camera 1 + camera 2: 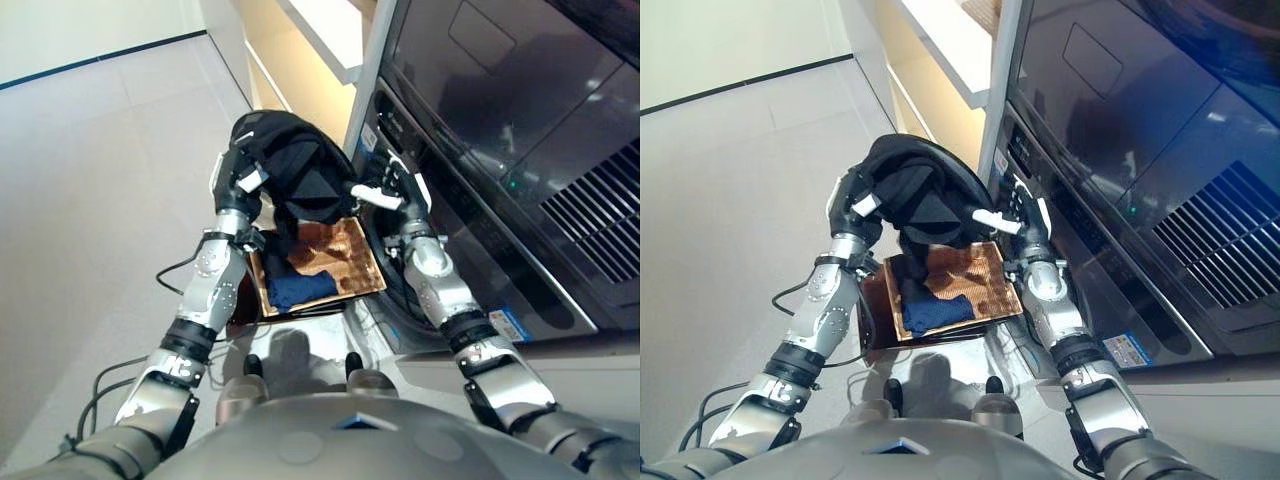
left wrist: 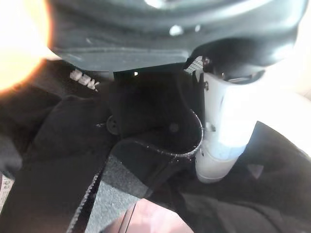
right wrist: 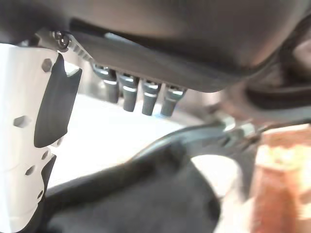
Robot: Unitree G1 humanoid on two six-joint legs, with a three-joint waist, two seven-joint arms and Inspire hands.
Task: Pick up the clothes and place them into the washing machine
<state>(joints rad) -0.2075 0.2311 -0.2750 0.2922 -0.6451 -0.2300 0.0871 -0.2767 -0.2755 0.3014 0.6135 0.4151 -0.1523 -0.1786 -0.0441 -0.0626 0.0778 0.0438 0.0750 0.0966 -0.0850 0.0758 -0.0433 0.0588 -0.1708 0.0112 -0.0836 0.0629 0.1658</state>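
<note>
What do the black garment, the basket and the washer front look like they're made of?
Black garment: soft matte fabric, judging by how it drapes and folds over the left hand; a button and stitched edges show at the wrist. Basket: probably woven wicker or rattan, brown with a ribbed weave. Washer front: glossy dark panel, glass or plastic, reflecting light.

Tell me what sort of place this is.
Probably a home laundry corner: a dark front-loading washing machine built in beside pale shelving, and a brown basket on the tiled floor holding clothes, with a black garment lifted over it.

No text can be read; the washing machine (image 1: pixel 520 180) sticker is illegible.
</note>
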